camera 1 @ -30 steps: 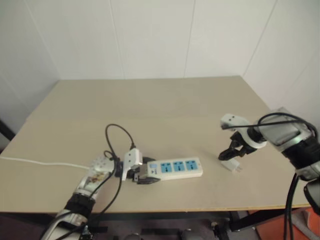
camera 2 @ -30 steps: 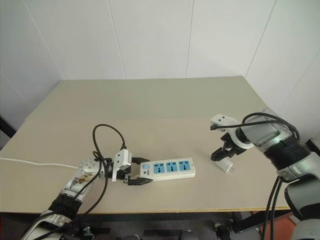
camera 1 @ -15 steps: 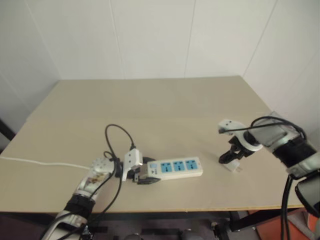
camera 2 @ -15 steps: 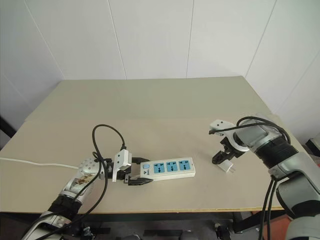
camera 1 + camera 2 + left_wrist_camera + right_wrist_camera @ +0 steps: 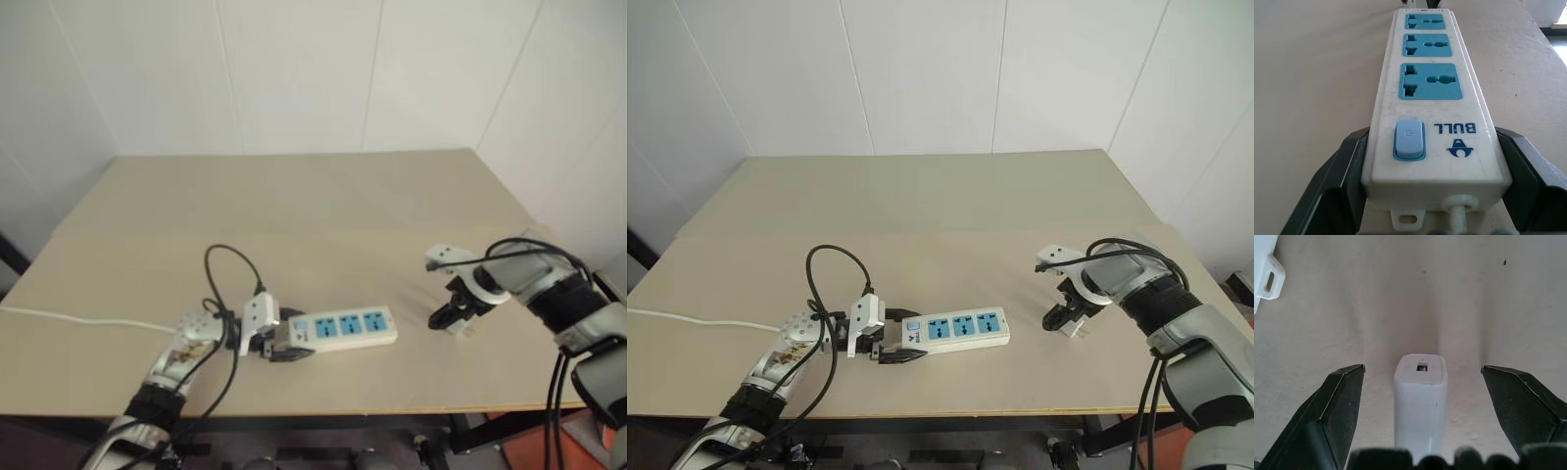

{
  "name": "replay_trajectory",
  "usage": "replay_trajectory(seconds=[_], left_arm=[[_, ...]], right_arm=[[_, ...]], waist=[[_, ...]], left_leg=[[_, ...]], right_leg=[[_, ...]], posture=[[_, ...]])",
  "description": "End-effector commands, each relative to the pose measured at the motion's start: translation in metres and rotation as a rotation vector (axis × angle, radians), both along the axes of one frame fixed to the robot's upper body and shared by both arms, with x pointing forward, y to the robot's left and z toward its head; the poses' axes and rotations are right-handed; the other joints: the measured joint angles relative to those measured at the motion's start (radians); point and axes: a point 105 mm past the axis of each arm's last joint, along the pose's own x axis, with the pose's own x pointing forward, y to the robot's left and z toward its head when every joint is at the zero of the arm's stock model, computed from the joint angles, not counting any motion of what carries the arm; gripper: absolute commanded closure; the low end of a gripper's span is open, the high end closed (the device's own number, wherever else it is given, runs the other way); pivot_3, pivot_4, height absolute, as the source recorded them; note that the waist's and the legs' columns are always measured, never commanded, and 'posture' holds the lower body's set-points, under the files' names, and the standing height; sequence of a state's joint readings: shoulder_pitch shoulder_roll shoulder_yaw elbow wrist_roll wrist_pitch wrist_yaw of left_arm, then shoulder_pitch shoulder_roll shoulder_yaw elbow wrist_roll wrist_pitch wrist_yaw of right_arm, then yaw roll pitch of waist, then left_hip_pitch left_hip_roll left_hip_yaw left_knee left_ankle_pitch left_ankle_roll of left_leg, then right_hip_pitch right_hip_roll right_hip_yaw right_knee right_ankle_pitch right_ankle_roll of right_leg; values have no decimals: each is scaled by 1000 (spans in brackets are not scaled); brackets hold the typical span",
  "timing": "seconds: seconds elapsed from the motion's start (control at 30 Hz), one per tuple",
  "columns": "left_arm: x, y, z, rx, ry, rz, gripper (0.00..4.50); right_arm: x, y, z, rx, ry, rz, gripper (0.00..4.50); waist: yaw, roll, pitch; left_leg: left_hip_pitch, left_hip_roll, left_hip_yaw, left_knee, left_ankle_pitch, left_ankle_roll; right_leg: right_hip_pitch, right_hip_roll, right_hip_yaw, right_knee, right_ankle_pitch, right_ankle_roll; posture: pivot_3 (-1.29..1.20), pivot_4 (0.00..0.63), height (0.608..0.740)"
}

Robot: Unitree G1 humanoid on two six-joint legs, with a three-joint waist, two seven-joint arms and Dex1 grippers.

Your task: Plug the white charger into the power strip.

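The power strip (image 5: pixel 345 328), a long white bar with three blue sockets, lies flat near the table's front edge. My left gripper (image 5: pixel 277 345) is shut on its switch end, one black finger (image 5: pixel 1337 181) pressed against each long side. The white charger (image 5: pixel 1420 401) lies on the table to the right of the strip, a small white block (image 5: pixel 458 327). My right gripper (image 5: pixel 1422 369) points steeply down over it and is open, one finger on each side with a clear gap to the charger. The strip's far end tab (image 5: pixel 1266 274) shows at the edge of the right wrist view.
The strip's thin white cord (image 5: pixel 69 318) runs off the table's left side. A black cable loop (image 5: pixel 230 257) rises from my left arm. The beige table (image 5: pixel 294 206) stretches back to white walls; its front edge (image 5: pixel 343 412) is close in front of the strip.
My right gripper has sunk toward the table and now straddles the charger, its fingers a little narrower. The left gripper and the strip have stayed put.
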State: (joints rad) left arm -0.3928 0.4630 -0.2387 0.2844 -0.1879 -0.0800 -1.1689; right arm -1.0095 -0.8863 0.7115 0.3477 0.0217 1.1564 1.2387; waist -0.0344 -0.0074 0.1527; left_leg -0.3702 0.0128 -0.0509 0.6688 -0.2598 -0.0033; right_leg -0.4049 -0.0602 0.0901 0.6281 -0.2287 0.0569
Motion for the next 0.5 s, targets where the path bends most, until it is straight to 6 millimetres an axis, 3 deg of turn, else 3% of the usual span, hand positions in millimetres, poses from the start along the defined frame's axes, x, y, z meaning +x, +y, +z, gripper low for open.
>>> replay_trajectory(seconds=[0.03,0.27,0.4,0.5], left_arm=[[-6,7,-27,92,76,35,1220],[-10,9,-28,95,80,47,1220],[-8,10,-28,104,80,54,1220],[-7,10,-28,104,91,46,1220]], right_arm=[[2,0,-1,-1,-3,14,983],[2,0,-4,-9,2,37,3345],[7,2,4,-9,-47,79,3372],[18,3,27,50,-140,87,3372]], waist=[[0,0,0],[-3,0,0],[-5,0,0],[-6,0,0]], left_leg=[[0,0,0,0,0,0],[0,0,0,0,0,0],[0,0,0,0,0,0],[0,0,0,0,0,0]], right_leg=[[0,0,0,0,0,0],[0,0,0,0,0,0],[1,0,0,0,0,0],[0,0,0,0,0,0]], posture=[[0,150,740],[0,150,740],[0,150,740],[0,150,740]])
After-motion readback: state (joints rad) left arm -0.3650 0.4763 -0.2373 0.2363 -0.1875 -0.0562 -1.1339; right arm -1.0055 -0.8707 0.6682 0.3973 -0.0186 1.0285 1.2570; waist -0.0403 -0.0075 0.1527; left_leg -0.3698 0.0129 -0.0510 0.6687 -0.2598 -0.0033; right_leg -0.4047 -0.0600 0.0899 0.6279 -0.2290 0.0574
